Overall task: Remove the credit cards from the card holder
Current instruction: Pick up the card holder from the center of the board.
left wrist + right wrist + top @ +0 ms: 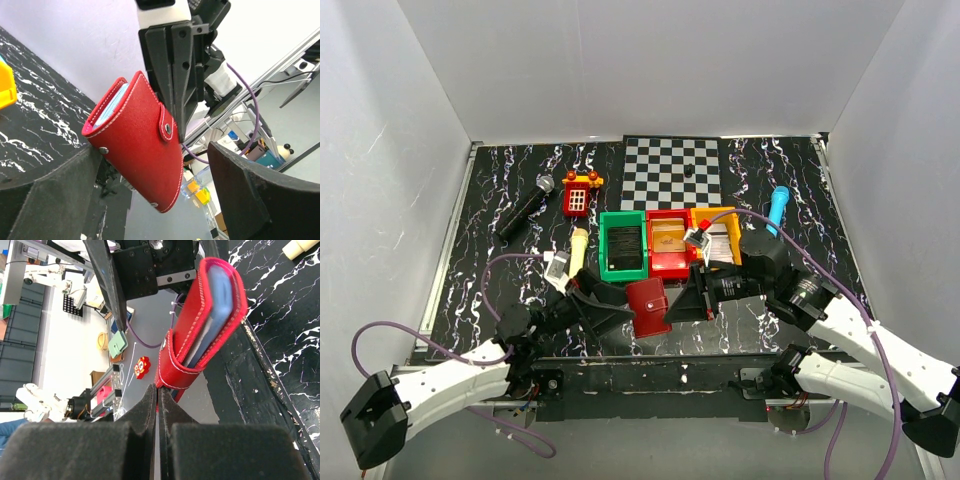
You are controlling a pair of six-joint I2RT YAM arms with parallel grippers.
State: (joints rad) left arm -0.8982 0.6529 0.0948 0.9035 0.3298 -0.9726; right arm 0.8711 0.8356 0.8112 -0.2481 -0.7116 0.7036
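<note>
Seemingly light yet stiff, the dark-red stitched card holder [648,306], strap [166,125] pinched at 3 o'clock by the closed right gripper [159,390], invites the open left gripper [152,155] across its covers.

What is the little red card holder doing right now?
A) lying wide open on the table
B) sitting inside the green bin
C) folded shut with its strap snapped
C: the card holder is folded closed, and its strap wraps over the edge with the snap button fastened.
</note>
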